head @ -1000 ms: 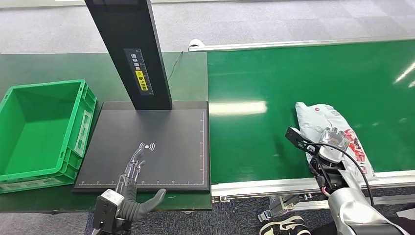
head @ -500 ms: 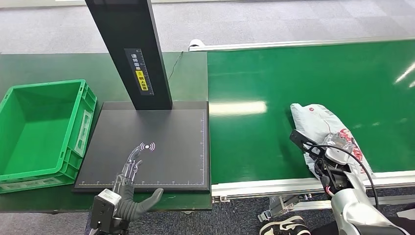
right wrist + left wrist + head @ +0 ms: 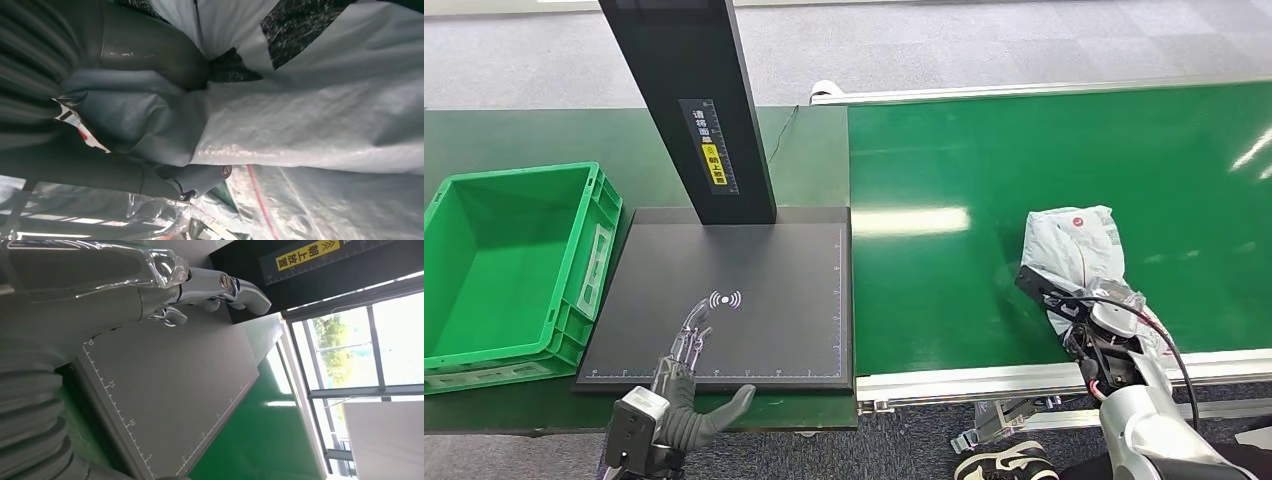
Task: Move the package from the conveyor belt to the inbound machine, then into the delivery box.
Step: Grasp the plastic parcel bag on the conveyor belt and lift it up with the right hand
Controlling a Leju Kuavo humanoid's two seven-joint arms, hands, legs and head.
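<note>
Head view high, looking down, wrist views close, only the left sharing black platform [image 3: 724,300]

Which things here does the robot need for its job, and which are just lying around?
Needed: grey package, gripped by the right robot hand; green conveyor belt; black inbound machine; green delivery box.

Just there: left robot hand, open over the machine; a shoe on the floor.

Bright, even overhead lighting; head view sharp throughout. White glare patches lie on the conveyor belt [image 3: 1044,190], one near its left edge, streaks at far right. The inbound machine [image 3: 724,300] is matte, with soft shadows. In the left wrist view, windows [image 3: 350,355] are overexposed. In the right wrist view, the package [image 3: 310,115] is close, soft and partly shadowed.
</note>
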